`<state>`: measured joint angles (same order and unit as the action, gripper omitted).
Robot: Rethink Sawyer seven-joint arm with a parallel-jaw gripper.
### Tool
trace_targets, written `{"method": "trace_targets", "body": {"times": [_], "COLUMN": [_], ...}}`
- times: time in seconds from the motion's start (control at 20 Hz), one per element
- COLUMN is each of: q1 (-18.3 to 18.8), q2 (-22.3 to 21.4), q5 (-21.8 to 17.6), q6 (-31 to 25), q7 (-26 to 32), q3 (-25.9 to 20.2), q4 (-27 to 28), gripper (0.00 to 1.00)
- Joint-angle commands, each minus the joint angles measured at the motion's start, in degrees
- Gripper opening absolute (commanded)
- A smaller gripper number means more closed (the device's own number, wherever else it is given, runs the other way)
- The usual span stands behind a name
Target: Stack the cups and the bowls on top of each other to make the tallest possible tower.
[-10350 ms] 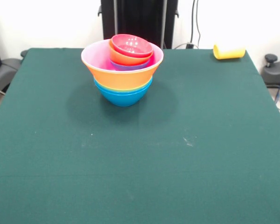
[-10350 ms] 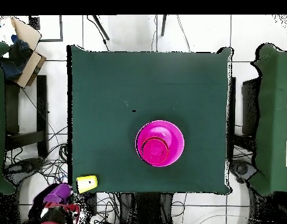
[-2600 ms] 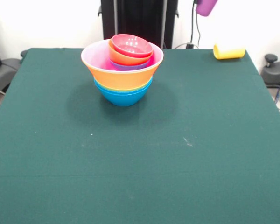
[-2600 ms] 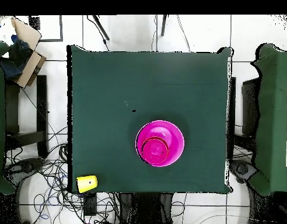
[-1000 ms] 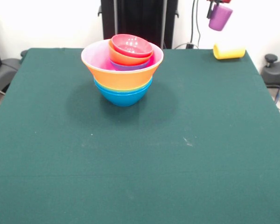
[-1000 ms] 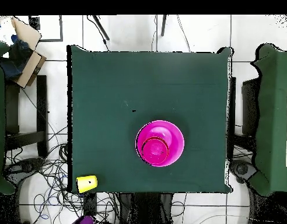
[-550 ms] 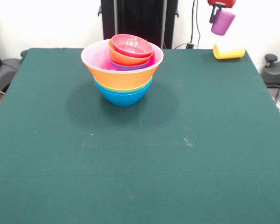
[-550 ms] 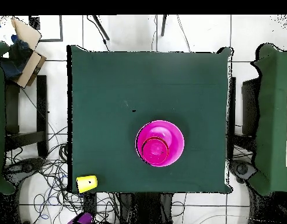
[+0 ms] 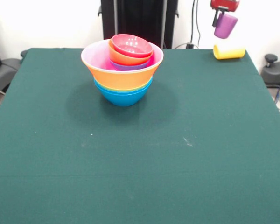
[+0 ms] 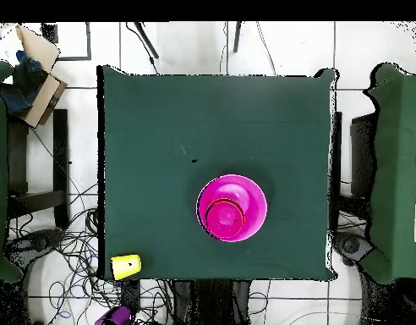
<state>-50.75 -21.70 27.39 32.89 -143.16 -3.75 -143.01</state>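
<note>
Green table point(image 9: 130, 177) mostly bare across its near half and sides. Tower point(image 9: 122, 70) of nested bowls sits mid-table toward the far side, nothing touching it. Yellow cup point(image 9: 228, 51) lies on its side at the far corner edge. Gripper point(image 9: 222, 10), clamped on the purple cup point(image 9: 225, 25), hangs off the table behind the yellow cup.

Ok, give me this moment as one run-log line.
gripper: shut on purple cup, in air off the table behind yellow cup | yellow cup: on its side, table corner | tower: standing, untouched
</note>
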Motion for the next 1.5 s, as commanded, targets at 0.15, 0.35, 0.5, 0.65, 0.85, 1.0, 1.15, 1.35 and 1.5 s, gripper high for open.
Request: {"method": "trace_targets", "body": {"times": [0.15, 0.35, 0.5, 0.65, 0.85, 1.0, 1.15, 1.35, 1.5], "q1": [-1.20, -1.82, -2.03, -2.10, -1.87, -2.33, -2.22, -1.19, 0.07], "q2": [2.58, 4.63, 5.68, 5.97, 6.50, 5.93, 5.33, 3.69, 2.11], "q5": [5.31, 6.13, 6.58, 6.80, 7.25, 8.31, 8.40, 7.84, 6.92], "q6": [-3.67, -2.82, -2.48, -2.56, -2.68, -3.34, -3.88, -5.04, -6.04], "q7": [-11.22, -11.21, -11.11, -11.00, -10.83, -10.59, -10.29, -9.63, -8.91], "q3": [-5.28, -5.46, -5.52, -5.66, -5.87, -5.90, -6.02, -5.93, -5.82], "q4": [9.47, 11.25, 12.32, 12.86, 14.00, 14.15, 14.05, 13.33, 12.87], "gripper": [0.00, 0.00, 0.00, 0.00, 0.00, 0.00, 0.00, 0.00, 0.00]}}
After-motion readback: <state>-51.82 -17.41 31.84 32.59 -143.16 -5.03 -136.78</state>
